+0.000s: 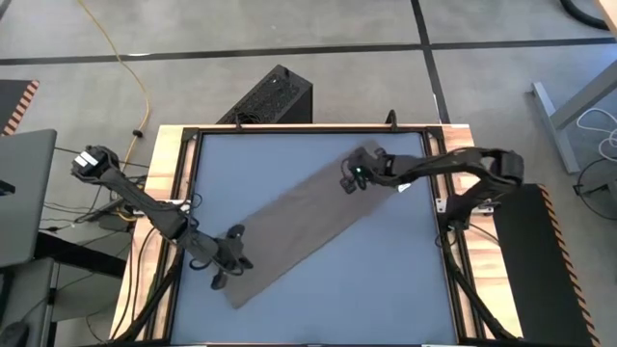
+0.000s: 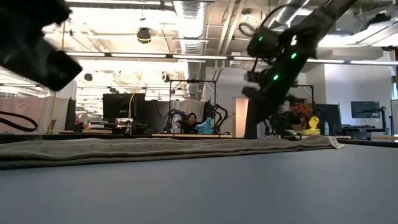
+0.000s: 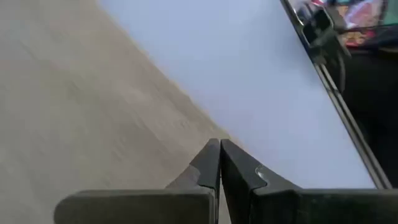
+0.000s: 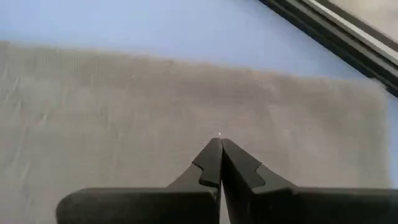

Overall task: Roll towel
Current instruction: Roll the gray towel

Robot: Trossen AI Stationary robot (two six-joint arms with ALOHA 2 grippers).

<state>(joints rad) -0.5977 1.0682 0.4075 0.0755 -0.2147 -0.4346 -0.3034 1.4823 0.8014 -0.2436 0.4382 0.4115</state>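
Right claw [image 1: 349, 180] pressed together at the upper right of the overhead frame, tips meeting above the towel [image 1: 304, 224] near its far short end; no cloth visibly pinched between them in the wrist picture, where the fabric [image 4: 124, 124] lies flat beneath the closed tips [image 4: 220, 163]. Seen from bench level, hanging just over the cloth at the right of the frame [image 2: 268, 93]. Probably placed there to catch that end.

Left claw [image 1: 234, 253] likewise closed tight, at the lower left of the overhead frame, over the towel's near end by its long edge. In its own wrist picture, tips [image 3: 219, 167] joined right at the border where cloth [image 3: 74, 106] gives way to bare blue surface. No fold of fabric is trapped there. Likely stationed to hold or lift this corner while the other end is worked.

Towel spread out flat in a long strip, running diagonally from lower left to upper right across the blue bench [image 1: 386, 280], not yet rolled at all. Lying low and even across the bench-level frame [image 2: 155, 148], with a small white tag [image 2: 336, 144] at its right end.

Task judged barely begun: both claws at opposite ends, no curl started.
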